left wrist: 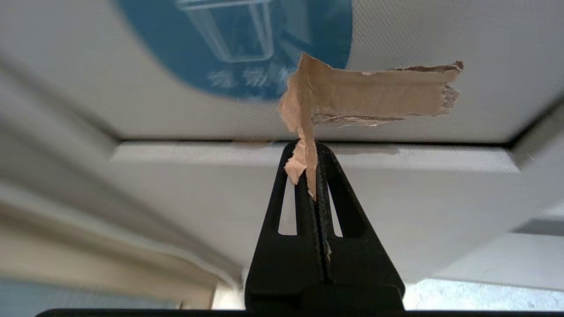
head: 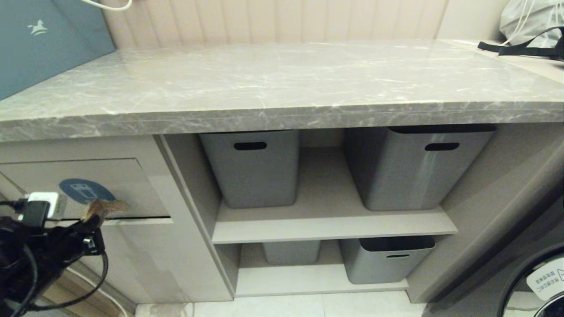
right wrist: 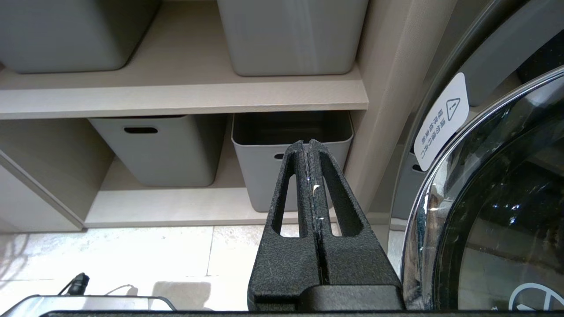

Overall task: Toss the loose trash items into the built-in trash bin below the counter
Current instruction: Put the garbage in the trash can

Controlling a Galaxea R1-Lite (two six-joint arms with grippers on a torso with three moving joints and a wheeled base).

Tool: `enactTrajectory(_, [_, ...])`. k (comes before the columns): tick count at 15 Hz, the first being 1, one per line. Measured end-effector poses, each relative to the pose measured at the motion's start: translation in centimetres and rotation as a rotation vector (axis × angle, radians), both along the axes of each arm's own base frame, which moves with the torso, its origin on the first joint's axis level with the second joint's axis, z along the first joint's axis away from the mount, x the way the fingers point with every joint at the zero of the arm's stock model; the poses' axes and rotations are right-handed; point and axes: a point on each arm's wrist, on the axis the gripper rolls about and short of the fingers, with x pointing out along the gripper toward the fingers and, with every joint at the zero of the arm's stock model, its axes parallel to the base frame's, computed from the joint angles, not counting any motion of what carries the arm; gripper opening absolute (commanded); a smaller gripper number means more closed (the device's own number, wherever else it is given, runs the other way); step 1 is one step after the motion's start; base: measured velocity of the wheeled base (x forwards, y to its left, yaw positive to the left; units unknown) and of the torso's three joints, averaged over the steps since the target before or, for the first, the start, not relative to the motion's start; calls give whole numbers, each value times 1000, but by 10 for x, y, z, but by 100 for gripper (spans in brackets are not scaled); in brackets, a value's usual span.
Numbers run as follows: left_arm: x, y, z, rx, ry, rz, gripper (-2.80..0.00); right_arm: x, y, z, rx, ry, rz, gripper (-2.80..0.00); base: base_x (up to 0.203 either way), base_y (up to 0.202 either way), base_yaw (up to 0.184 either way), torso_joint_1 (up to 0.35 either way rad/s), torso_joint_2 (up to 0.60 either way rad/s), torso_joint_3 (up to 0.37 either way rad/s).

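Head view: the left pincer [head: 90,220] holds a cardboard scrap [head: 105,207] just before the bin flap [head: 132,185], under the desk [head: 282,83].

Left wrist view: jaws clamped on it; push inward before releasing.

Right wrist view: right pincer [right wrist: 309,147] together, idle.

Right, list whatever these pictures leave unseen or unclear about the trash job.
- Cardboard scrap: only its brown face shows in the left wrist view; the left end effector covers its pinched end.
- Trash bin flap: the head view cuts off its left side; the arm hides more.
- Blue sticker: blurred and cropped.
- Other scraps: in no view.
- Right end effector: absent from the head view.
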Motion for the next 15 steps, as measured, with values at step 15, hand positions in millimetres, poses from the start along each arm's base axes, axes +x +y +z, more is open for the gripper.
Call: enactTrajectory(15, [76,15,-29,21,-28,-150,-280,0,0,0,0,0,0,-280,0,0,0,0,0,0])
